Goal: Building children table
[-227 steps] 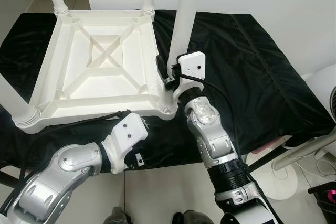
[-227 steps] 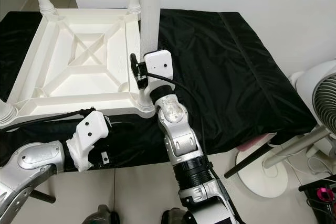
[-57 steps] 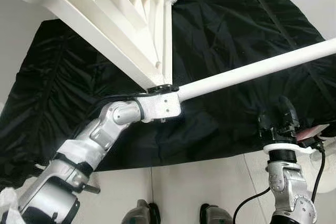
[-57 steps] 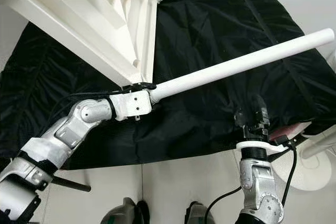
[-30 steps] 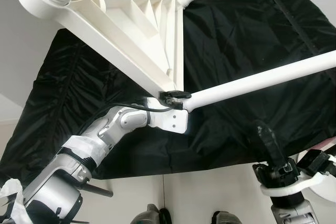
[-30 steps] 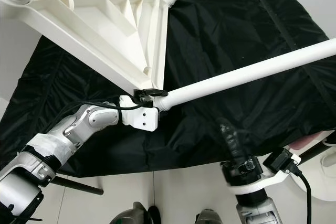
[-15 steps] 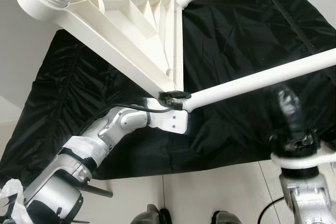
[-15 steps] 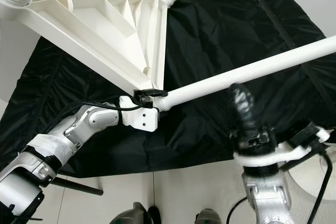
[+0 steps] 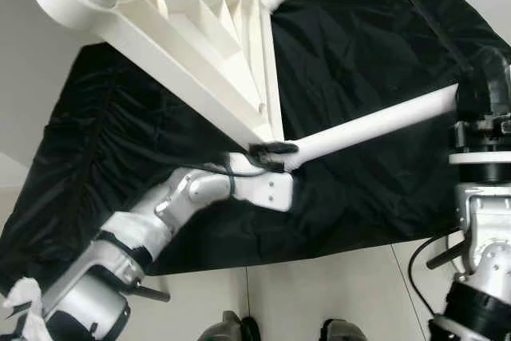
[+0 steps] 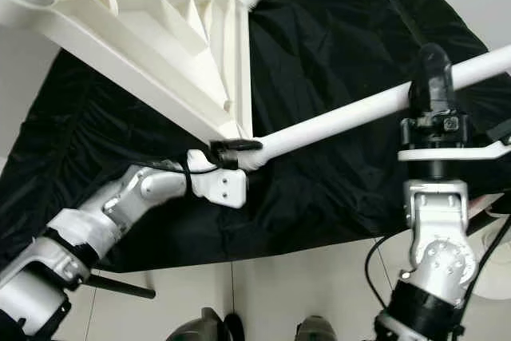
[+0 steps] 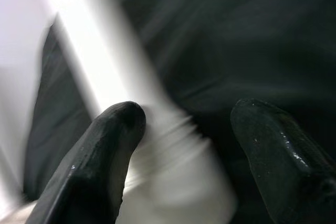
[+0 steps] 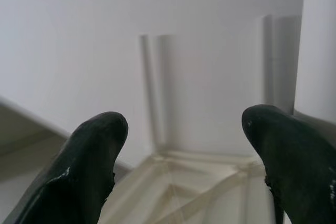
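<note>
The white children table (image 9: pixel 204 33) hangs tilted in the air at the upper left, ribbed underside toward me. One white leg (image 10: pixel 343 117) runs from its near corner out to the right. My left gripper (image 10: pixel 234 148) is open around that leg's threaded base, right at the corner socket; the left wrist view has the leg (image 11: pixel 105 85) between the two fingers. My right gripper (image 10: pixel 432 69) points upward in front of the leg's outer part, open and holding nothing. Whether it touches the leg I cannot tell.
A black cloth (image 9: pixel 359 29) covers the worktable below and behind the lifted table. The cloth's front edge (image 9: pixel 319 249) runs above the tiled floor (image 9: pixel 343 293). My feet (image 10: pixel 200 327) stand on the tiles. A white wall (image 12: pixel 157 14) lies beyond the right gripper.
My right arm has moved over the cloth to the leg's outer part. The left gripper is open around the leg base; the table has tipped slightly.
</note>
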Motion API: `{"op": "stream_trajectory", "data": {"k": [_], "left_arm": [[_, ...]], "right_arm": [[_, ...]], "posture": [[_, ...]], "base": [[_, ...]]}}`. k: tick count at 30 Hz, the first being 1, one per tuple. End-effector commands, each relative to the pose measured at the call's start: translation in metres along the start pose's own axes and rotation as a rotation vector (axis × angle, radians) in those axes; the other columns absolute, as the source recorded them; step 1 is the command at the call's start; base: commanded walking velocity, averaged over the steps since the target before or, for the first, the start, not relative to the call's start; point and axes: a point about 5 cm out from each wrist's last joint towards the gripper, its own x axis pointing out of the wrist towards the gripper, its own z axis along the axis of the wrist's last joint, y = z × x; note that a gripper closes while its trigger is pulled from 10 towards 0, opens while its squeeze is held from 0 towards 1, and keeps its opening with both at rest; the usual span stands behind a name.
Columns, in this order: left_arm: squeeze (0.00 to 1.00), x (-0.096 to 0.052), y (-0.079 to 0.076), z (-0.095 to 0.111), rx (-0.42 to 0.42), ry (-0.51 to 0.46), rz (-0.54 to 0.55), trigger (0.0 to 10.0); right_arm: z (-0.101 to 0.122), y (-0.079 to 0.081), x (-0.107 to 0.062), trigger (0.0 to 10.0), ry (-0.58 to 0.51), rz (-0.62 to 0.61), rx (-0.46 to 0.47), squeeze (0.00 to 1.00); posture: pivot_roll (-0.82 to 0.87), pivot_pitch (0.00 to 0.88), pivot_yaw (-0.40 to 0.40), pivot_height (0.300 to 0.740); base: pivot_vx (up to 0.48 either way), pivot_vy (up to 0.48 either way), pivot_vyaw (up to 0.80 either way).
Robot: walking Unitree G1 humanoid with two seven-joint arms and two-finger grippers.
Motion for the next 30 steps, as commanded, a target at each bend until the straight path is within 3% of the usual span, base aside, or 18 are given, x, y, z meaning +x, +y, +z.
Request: {"op": "stream_trajectory", "data": {"k": [1, 2, 4, 6, 9, 11, 13, 15, 17, 21, 30], "left_arm": [[0.00, -0.003, -0.023, -0.004, -0.006, 0.021, -0.149, 10.0], [0.00, -0.005, -0.023, 0.008, 0.007, -0.015, -0.156, 10.0], [0.00, -0.006, -0.022, 0.013, 0.001, -0.030, -0.158, 10.0], [0.00, -0.011, -0.004, 0.032, -0.062, -0.090, -0.113, 10.0], [0.00, -0.013, 0.003, 0.038, -0.085, -0.111, -0.097, 10.0], [0.00, -0.021, 0.029, 0.046, -0.205, -0.147, -0.007, 10.0], [0.00, -0.024, 0.037, 0.048, -0.248, -0.159, 0.018, 10.0], [0.00, -0.034, 0.054, 0.050, -0.392, -0.199, 0.103, 10.0], [0.00, -0.034, 0.054, 0.050, -0.392, -0.199, 0.103, 10.0], [0.00, -0.046, 0.060, 0.042, -0.500, -0.194, 0.194, 10.0], [0.00, -0.066, 0.063, 0.036, -0.629, -0.140, 0.254, 10.0]], "right_arm": [[0.006, -0.022, -0.007, 10.0, -0.046, -0.124, 0.026, 0.00], [0.014, -0.046, -0.008, 10.0, -0.089, -0.233, 0.061, 0.00], [0.015, -0.050, -0.009, 10.0, -0.098, -0.248, 0.062, 0.00], [0.013, -0.060, -0.013, 10.0, -0.109, -0.303, 0.093, 0.00], [0.012, -0.063, -0.015, 10.0, -0.111, -0.330, 0.104, 0.00], [0.007, -0.066, -0.017, 10.0, -0.090, -0.337, 0.104, 0.00], [0.006, -0.066, -0.018, 10.0, -0.086, -0.329, 0.109, 0.00], [-0.001, -0.062, -0.016, 10.0, -0.030, -0.277, 0.087, 0.00], [-0.001, -0.062, -0.016, 10.0, -0.030, -0.277, 0.087, 0.00], [-0.005, -0.056, -0.013, 10.0, 0.028, -0.211, 0.075, 0.00], [-0.008, -0.048, -0.010, 10.0, 0.091, -0.125, 0.018, 0.00]], "posture": [[-0.11, 0.161, 0.169, 0.740], [-0.11, 0.169, 0.165, 0.740], [-0.11, 0.169, 0.165, 0.740], [-0.10, 0.174, 0.159, 0.740], [-0.10, 0.174, 0.159, 0.740], [-0.10, 0.182, 0.146, 0.740], [-0.10, 0.182, 0.146, 0.740], [-0.09, 0.180, 0.129, 0.740], [-0.09, 0.180, 0.129, 0.740], [-0.09, 0.174, 0.114, 0.740], [-0.08, 0.152, 0.080, 0.740]], "base": [[0.000, 0.000, 0.00], [0.000, 0.000, 0.00], [0.000, 0.000, 0.00], [0.000, 0.000, 0.00], [0.000, 0.000, 0.00], [0.000, 0.000, 0.00], [0.000, 0.000, 0.00], [0.000, 0.000, 0.00], [0.000, 0.000, 0.00], [0.000, 0.000, 0.00], [0.000, 0.000, 0.00]]}}
